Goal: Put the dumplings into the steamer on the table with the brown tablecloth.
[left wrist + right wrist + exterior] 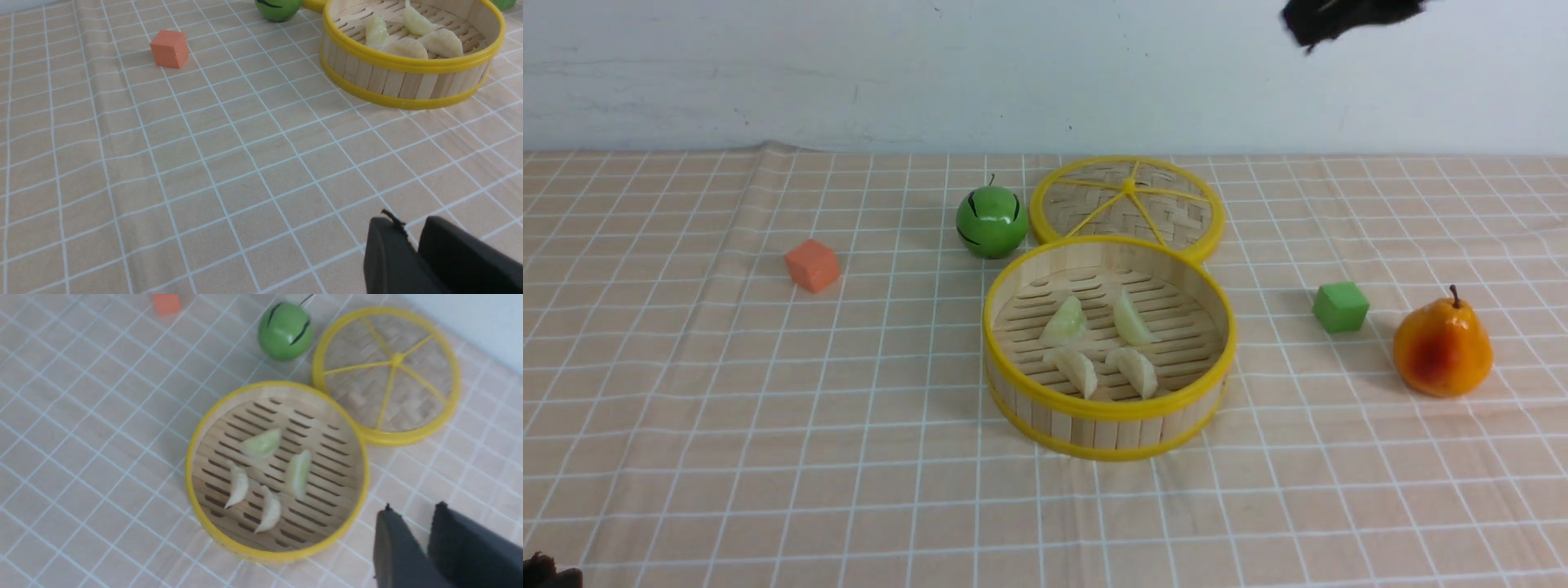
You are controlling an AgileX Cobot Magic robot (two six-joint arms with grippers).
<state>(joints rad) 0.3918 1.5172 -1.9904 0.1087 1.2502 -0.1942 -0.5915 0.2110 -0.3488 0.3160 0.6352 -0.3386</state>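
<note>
Dumplings, two green and two cream, lie inside steamer on brown tablecloth; left claw and right claw nearly pressed together, empty.

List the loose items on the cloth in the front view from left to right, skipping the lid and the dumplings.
orange cube → green apple → steamer → green cube → pear
</note>
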